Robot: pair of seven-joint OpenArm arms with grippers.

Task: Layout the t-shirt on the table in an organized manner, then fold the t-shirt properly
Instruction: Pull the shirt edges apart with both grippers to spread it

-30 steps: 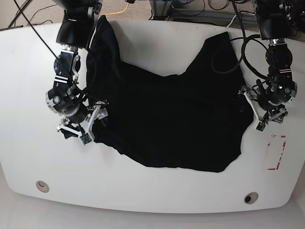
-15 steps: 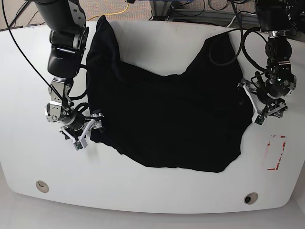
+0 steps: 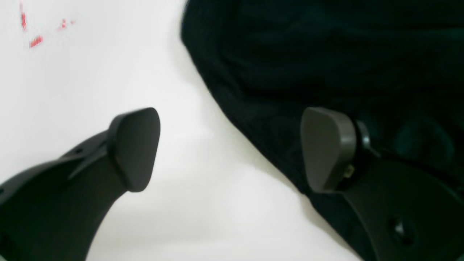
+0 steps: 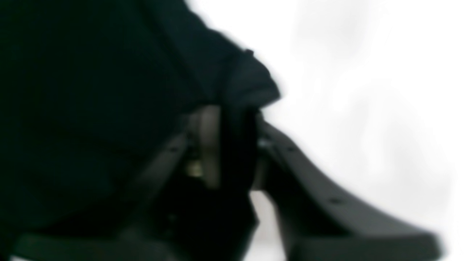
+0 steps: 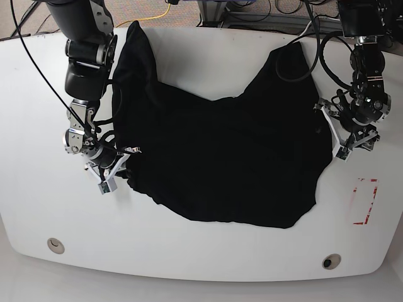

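T-shirt [image 5: 220,157], black and wrinkled, lies spread across the middle of the white table [image 5: 201,251], with the right gripper [image 4: 232,145] clamped on a fold at one side edge and the left gripper [image 3: 232,148] spread wide, empty, straddling the opposite edge.

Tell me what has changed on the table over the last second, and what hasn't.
The right gripper has swung in toward the arm's base, shut on the t-shirt's edge, pulling that edge slightly. The left gripper has crept up along the shirt's other side and is open, one finger over the cloth, one over the bare table. The shirt's spread, the red tape mark and both table holes look unchanged.
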